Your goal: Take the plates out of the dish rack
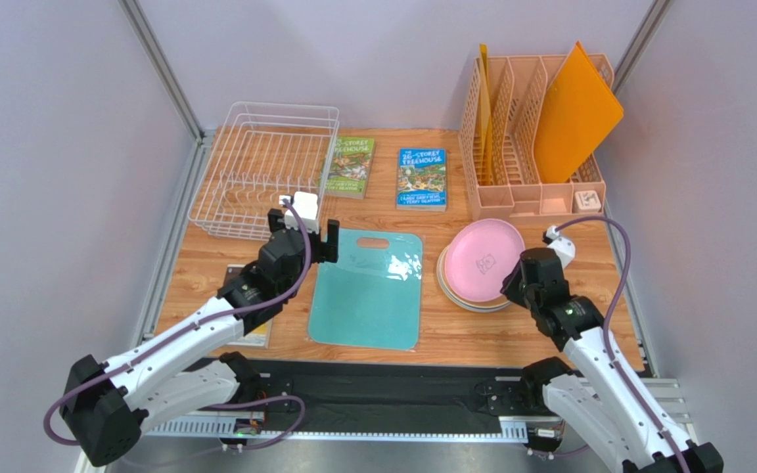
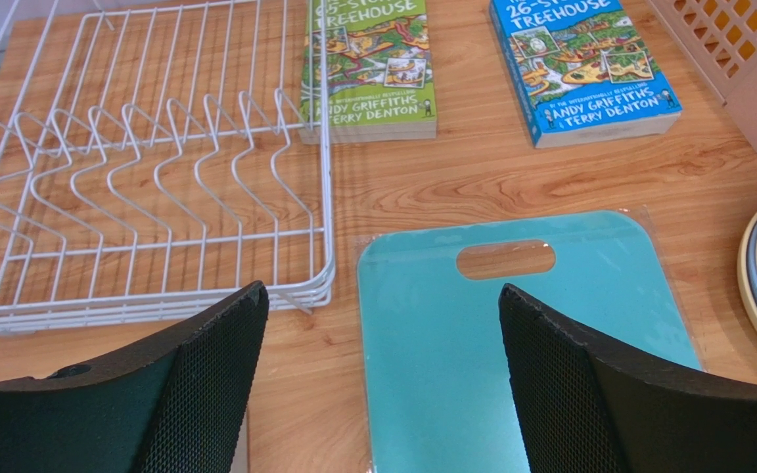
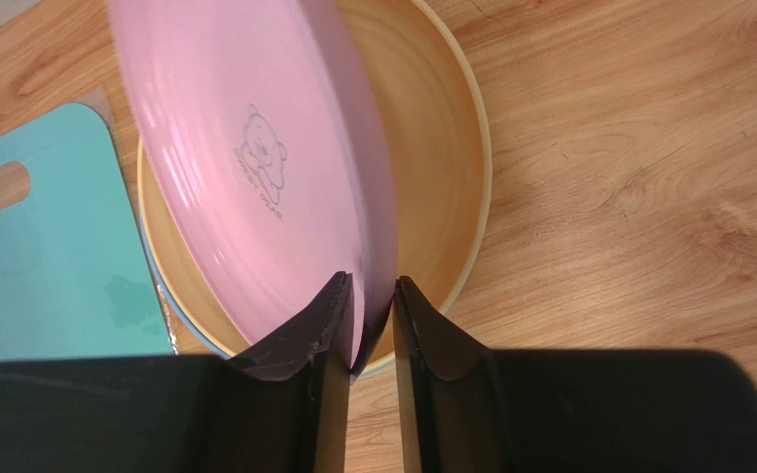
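Observation:
The white wire dish rack point(image 1: 264, 169) stands at the back left with no plates in it; it also shows in the left wrist view point(image 2: 146, 168). A stack of plates lies right of centre: tan-yellow plates point(image 3: 432, 168) on a blue one whose rim point(image 3: 160, 286) just shows. My right gripper point(image 3: 371, 296) is shut on the rim of the pink plate point(image 1: 487, 258), which tilts over the stack point(image 3: 254, 148). My left gripper point(image 2: 382, 296) is open and empty, over the table between the rack's near corner and the teal board point(image 2: 511, 335).
A teal cutting board point(image 1: 368, 288) lies at centre. Two books point(image 1: 350, 166) point(image 1: 422, 177) lie behind it. A peach slatted organizer point(image 1: 531, 148) with orange boards point(image 1: 575, 113) stands at the back right. A flat card point(image 1: 249, 325) lies under the left arm.

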{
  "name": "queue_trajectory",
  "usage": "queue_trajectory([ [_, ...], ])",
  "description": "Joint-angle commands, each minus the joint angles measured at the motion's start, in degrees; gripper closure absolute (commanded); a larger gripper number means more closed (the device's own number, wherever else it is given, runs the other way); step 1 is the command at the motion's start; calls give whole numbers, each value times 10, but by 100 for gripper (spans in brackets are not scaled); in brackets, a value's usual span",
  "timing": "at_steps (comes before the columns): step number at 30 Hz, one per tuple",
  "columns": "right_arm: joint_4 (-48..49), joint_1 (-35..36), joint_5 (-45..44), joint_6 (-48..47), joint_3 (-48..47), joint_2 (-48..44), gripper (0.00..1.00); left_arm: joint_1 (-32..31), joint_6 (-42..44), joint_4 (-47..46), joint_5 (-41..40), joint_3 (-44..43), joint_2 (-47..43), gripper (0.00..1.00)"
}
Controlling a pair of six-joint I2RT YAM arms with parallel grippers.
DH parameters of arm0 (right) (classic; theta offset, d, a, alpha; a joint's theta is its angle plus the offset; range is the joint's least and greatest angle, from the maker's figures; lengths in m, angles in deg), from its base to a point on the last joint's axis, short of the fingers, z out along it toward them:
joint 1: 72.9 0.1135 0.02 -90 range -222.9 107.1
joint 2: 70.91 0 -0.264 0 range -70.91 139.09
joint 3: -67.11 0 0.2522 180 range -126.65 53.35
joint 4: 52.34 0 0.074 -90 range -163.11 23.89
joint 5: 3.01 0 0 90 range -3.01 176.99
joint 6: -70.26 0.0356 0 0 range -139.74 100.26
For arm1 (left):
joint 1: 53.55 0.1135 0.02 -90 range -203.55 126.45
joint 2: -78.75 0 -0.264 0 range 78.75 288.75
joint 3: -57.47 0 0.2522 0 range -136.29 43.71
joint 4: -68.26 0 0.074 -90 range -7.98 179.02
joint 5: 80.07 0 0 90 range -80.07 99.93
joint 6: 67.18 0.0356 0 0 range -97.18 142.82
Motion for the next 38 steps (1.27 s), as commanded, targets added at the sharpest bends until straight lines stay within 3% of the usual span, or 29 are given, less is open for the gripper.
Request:
queue_trajectory([
  [1, 2, 0, 1, 5, -10, -21, 61, -2, 13, -13, -14, -18, -2, 7],
  [7, 0, 0, -18, -13, -17, -35, 30, -2, 12, -12, -22, -8, -8, 4],
  [10, 13, 0, -21, -29, -25, -35, 23, -1, 16, -12, -30, -8, -11, 2],
  [15, 67, 0, -19, -86, -36, -33, 16, -1, 24, -4, -45, -11, -22, 1],
  [18, 89, 1, -18, -113, -48, -20, 18, -1, 32, -2, -38, -12, -37, 1],
  [21, 109, 0, 2, -135, -68, 3, 10, -2, 33, 13, -20, -27, -38, 1],
  [25, 132, 0, 21, -152, -90, 56, 4, 0, 4, 106, -29, -88, -8, 1],
  [30, 145, 0, 27, -163, -141, 145, 1, -1, -35, 234, -101, -174, 52, 0],
  [38, 178, 0, 6, -192, -159, 190, 0, 0, -22, 202, -110, -145, 24, 1],
])
